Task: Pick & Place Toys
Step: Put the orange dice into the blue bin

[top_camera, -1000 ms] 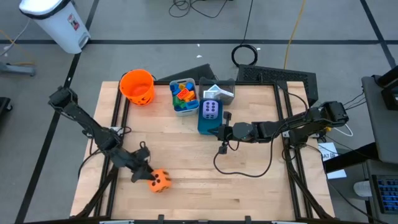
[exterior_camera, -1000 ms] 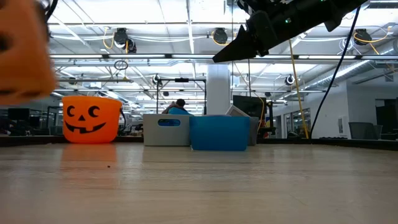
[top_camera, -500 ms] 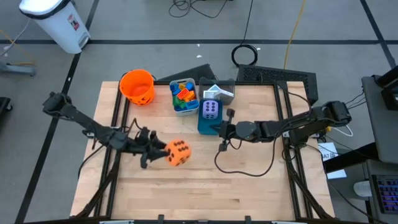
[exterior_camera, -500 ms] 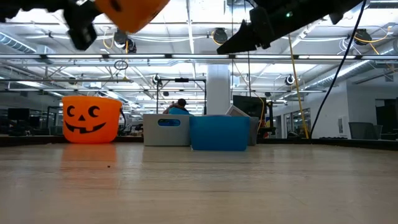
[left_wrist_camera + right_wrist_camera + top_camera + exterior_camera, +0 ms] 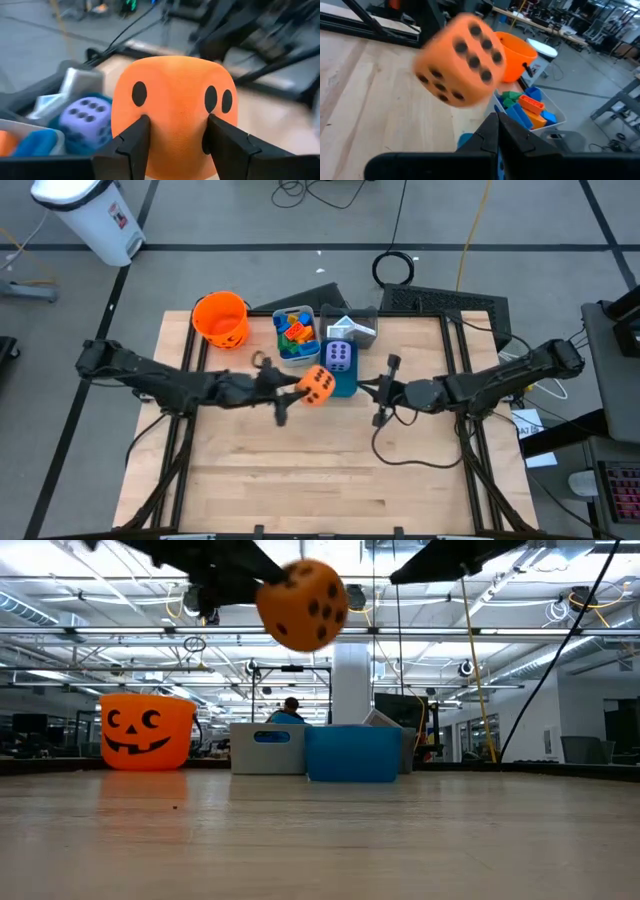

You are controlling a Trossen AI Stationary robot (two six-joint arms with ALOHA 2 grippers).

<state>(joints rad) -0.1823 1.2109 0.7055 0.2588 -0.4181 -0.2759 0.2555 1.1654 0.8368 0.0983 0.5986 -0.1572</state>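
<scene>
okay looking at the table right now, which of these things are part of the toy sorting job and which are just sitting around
Part of the job:
- orange die, held in the left gripper
- purple die in the blue bin
- coloured blocks in the grey bin

Just lying about:
- pumpkin bucket
- black cable on the floor
- white trash can
</scene>
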